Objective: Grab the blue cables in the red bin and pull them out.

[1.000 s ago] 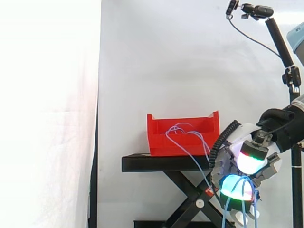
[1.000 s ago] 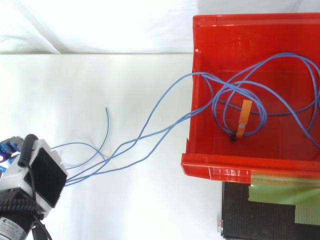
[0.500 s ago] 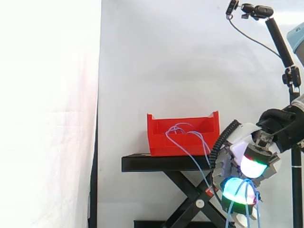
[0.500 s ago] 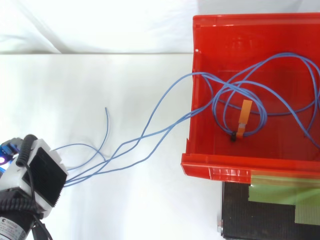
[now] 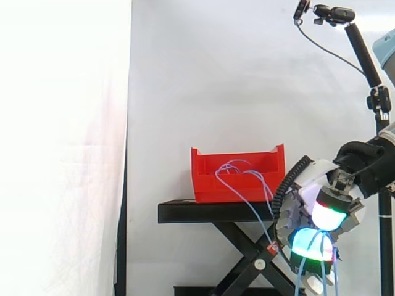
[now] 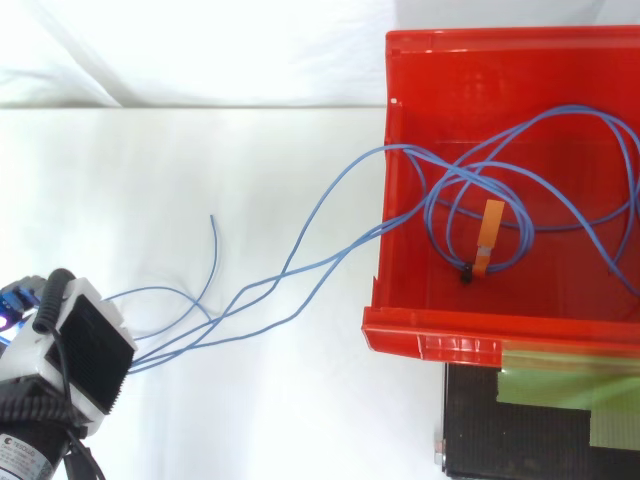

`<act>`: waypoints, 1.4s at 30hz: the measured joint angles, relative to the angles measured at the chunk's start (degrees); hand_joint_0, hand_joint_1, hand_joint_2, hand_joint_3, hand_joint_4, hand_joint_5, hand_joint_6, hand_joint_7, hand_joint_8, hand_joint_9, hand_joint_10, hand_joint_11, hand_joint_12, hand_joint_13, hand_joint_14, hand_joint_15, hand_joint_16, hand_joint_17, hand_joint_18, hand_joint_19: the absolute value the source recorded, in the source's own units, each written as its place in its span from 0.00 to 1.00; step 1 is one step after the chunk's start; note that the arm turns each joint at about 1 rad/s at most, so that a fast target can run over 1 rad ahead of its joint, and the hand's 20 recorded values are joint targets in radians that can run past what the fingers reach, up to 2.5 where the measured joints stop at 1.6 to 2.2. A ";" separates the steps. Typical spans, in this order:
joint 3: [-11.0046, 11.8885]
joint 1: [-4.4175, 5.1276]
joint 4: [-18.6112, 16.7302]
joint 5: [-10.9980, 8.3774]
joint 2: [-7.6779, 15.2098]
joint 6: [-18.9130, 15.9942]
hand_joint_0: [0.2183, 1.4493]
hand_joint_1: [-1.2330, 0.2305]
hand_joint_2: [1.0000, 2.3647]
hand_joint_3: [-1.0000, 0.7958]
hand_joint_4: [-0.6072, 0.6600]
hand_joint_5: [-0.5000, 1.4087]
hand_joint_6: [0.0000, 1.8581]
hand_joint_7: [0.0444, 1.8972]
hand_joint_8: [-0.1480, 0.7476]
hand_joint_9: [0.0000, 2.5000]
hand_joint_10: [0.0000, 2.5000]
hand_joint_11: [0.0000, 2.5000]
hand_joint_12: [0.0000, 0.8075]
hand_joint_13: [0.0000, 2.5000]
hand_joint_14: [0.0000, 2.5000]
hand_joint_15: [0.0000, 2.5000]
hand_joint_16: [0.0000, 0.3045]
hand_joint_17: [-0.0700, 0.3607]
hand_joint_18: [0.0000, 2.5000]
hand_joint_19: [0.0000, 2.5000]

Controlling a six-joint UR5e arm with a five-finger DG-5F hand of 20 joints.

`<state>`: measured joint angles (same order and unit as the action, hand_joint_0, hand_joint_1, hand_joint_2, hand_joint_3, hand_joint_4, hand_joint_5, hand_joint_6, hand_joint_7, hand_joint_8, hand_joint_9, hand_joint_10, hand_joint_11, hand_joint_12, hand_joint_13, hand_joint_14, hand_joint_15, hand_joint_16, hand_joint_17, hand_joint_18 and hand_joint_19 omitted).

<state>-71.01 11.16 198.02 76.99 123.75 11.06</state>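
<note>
Side view first: the red bin [image 5: 237, 182] sits on top of the black stand [image 5: 213, 211], in front of the white curtain. The blue cables [image 5: 233, 165] loop up inside the bin, and strands spill over its wall and slant down to the right, past the edge of the stand. Down there, lower right, is the hand [image 5: 296, 216], below the level of the stand's top and well clear of the bin. Its fingers [image 5: 308, 242] are curled in, one pad glowing cyan and one white with a green band, and they are gripping the blue strands, which drape over the cyan pad and hang down below it. Up in the top right corner a small camera [image 5: 333, 13] sits on a black pole.

Now the top view: the bin [image 6: 430, 345] is on the right, and most of the cable [image 6: 450, 178] lies coiled inside it in wide loops, around an orange tag [image 6: 490, 225]. Several strands cross the bin's left wall and sweep over the white floor to the lower left, where they run in under the hand [image 6: 90, 350]. One loose end curls upward beside them. A strip of green tape [image 6: 570, 385] lies on the stand [image 6: 510, 440] just below the bin.
</note>
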 measured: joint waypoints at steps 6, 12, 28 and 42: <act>0.00 0.00 0.00 0.00 0.00 -0.44 0.32 0.15 0.00 0.00 0.59 0.82 0.22 0.36 0.43 0.44 0.01 0.33 0.43 0.36 0.01 0.23 0.18 0.45 0.34 0.32; 0.05 0.02 0.00 0.00 0.00 -1.69 0.33 0.15 0.00 0.00 0.60 0.82 0.25 0.35 0.42 0.44 0.01 0.34 0.43 0.36 0.01 0.23 0.18 0.45 0.34 0.32; 0.80 0.26 0.13 0.01 0.00 -5.02 0.36 0.13 0.00 0.00 0.60 0.80 0.28 0.34 0.41 0.44 0.01 0.34 0.42 0.36 0.01 0.23 0.17 0.43 0.33 0.32; 1.35 0.42 0.84 0.38 -0.49 -6.09 0.38 0.14 0.00 0.00 0.59 0.79 0.30 0.33 0.40 0.50 0.01 0.46 0.42 0.44 0.01 0.34 0.16 0.42 0.36 0.35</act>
<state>-69.66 11.58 198.86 77.37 123.26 4.97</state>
